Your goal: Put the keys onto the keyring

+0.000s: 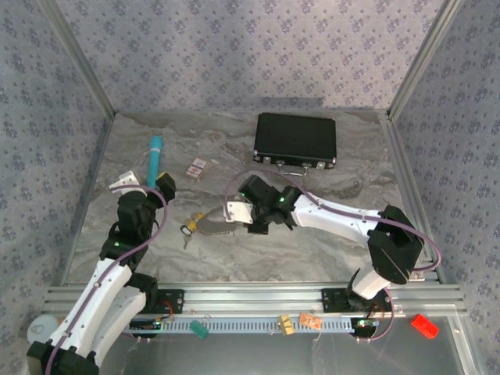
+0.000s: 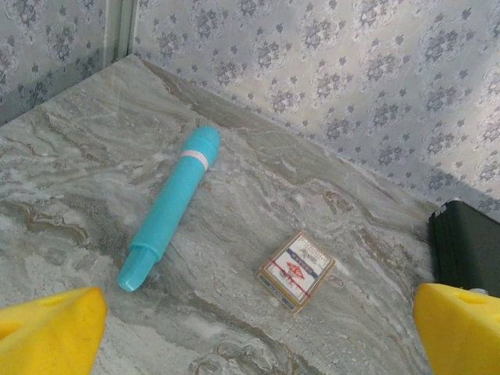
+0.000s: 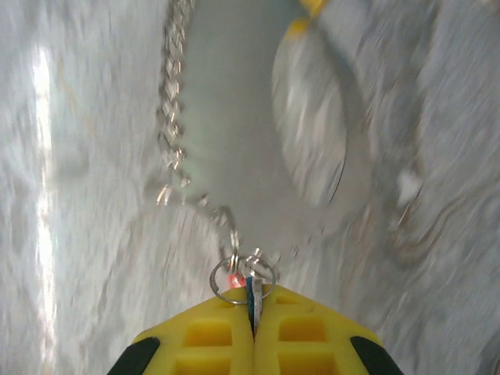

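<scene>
1. The keyring [image 1: 212, 226] is at least partly lifted off the table [image 1: 312, 258], left of centre. In the right wrist view we see it as a blurred oval loop [image 3: 312, 133], with the chain [image 3: 173, 94] running beside it down to small rings at the fingertips.
2. The keys [image 1: 189, 228] lie just beside the loop's left end. A yellow key [image 3: 301, 26] touches the far end of the loop.
3. The right gripper [image 3: 251, 308] is fully closed. It pinches a thin blue edge in the seam, which we read as the blue key [image 3: 250, 301] seen edge-on. The chain's small rings touch the fingertips. In the top view this gripper [image 1: 234, 215] sits at the loop's right end.
4. The left gripper [image 2: 250, 336] stands wide and holds nothing. It hovers [image 1: 166, 186] up and left of the keys, apart from them.
5. Clearances:
   - The pen [image 2: 168, 207] and card [image 2: 297, 269] lie beyond the left gripper, apart from each other.
   - The case [image 1: 295, 141] lies near the far wall, well apart from the keyring.
   - We see bare table between the keyring and the near rail [image 1: 258, 295], and to the right under the right arm.
   - The side walls stand well apart from the work area.
</scene>
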Robot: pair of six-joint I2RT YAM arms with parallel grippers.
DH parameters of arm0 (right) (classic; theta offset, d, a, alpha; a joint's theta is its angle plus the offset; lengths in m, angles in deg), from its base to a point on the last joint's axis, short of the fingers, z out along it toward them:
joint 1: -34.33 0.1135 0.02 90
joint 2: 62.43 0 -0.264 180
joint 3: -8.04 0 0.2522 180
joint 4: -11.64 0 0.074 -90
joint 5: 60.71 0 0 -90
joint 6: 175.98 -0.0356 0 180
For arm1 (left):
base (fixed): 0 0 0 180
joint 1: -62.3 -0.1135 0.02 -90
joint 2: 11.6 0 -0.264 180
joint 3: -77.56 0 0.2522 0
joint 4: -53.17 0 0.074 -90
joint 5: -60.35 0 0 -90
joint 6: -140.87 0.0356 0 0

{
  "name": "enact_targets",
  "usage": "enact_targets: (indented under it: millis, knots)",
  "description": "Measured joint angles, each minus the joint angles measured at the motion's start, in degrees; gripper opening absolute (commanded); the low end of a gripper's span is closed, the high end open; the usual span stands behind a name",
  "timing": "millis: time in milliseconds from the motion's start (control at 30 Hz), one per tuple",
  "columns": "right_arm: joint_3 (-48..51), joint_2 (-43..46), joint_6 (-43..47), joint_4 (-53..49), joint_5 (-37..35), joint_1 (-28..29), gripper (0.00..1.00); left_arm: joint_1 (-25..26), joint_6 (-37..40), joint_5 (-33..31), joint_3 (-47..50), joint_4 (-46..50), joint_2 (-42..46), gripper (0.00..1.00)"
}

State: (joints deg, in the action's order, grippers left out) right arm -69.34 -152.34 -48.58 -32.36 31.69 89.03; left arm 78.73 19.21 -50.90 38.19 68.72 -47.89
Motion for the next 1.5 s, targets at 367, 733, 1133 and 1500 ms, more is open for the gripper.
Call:
enact_targets:
  millis: [367, 733, 1133, 1500]
  knots:
    - [8.3, 1.3, 0.9, -11.5, -13.9, 0.2, 0.19, -0.3, -1.0, -0.3, 1.3, -1.8, -5.1, 1.0]
    - [10.8, 7.8, -1.0, -15.3, -14.6, -4.9, 0.38, -0.3, 3.6, -3.0, 1.1, -3.5, -8.3, 1.0]
    - [26.1, 27.3, -23.9, 28.5, -13.3, -42.7, 0.46, -3.9, 23.3, -3.9, 0.6, -14.4, -20.4, 1.0]
    - [45.4, 17.5, -31.5, 62.1, -3.8, -56.2, 0.45, -10.3, 29.2, 2.5, 10.7, -37.6, -34.6, 1.0]
